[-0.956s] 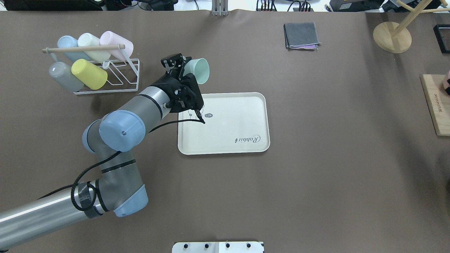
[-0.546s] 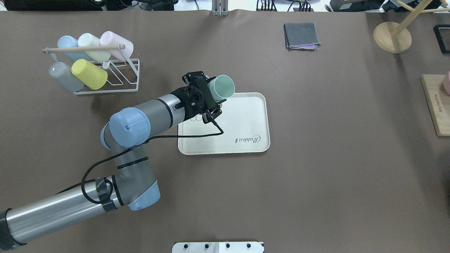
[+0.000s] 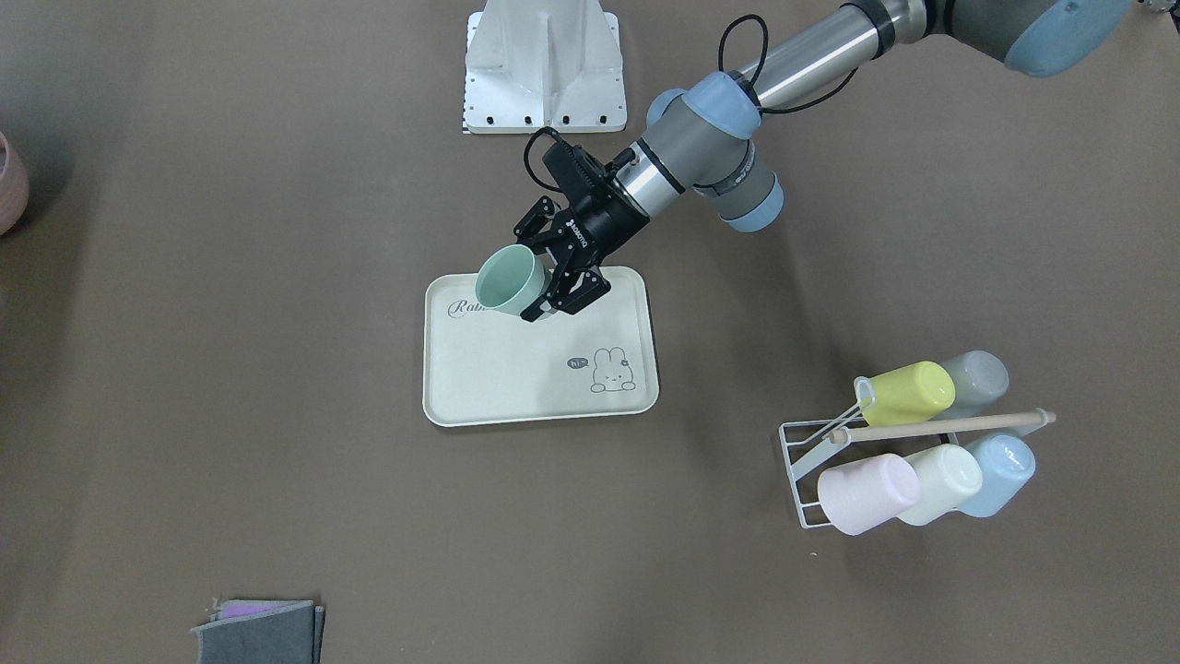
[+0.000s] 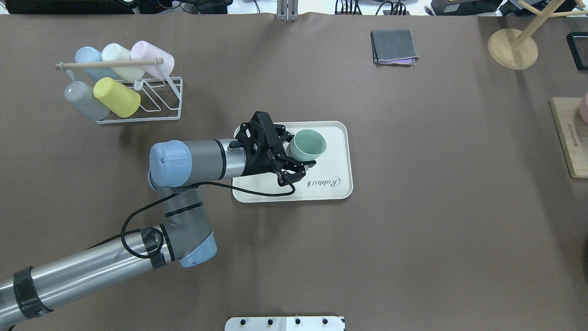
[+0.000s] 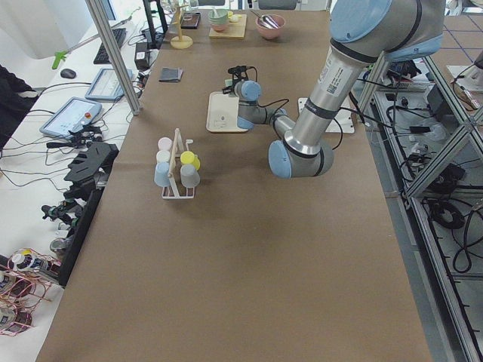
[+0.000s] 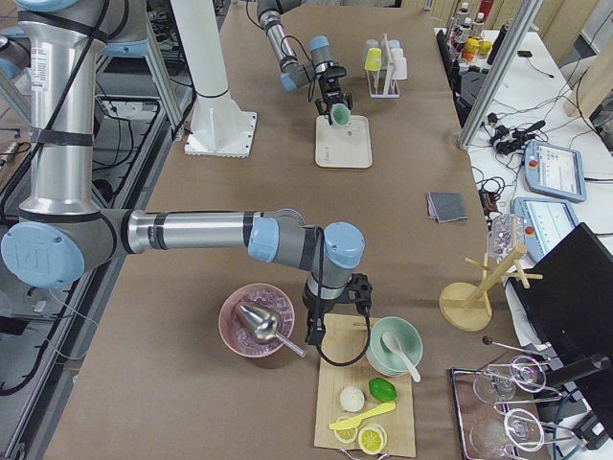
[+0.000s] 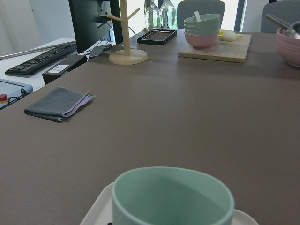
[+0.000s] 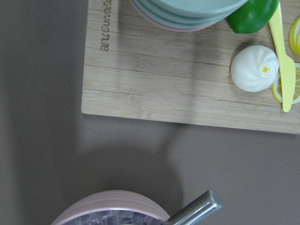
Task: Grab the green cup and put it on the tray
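Left arm, overhead view: I read the left gripper [image 4: 296, 156] as clamped on the green cup [image 4: 310, 143], one finger on each side of its wall. The cup is held over the tray [image 4: 350, 156], tilted, its open mouth facing up and away from the wrist. In the front-facing view the same cup [image 3: 512, 279] shows over the tray's edge nearest the robot base, partly covering the grey script; the bunny drawing lies uncovered at the opposite corner. The left wrist view shows the cup's rim [image 7: 172, 194] filling the lower frame, with a strip of tray rim beneath it.

Right arm, exterior right view: the right gripper [image 6: 337, 316] hangs over the edge of the wooden board [image 6: 364, 402], beside the pink bowl [image 6: 257, 321]; its jaws are apart.

Elsewhere: a wire rack [image 4: 170, 99] holds five cups, and a folded grey cloth [image 4: 394, 46] lies at the far side.
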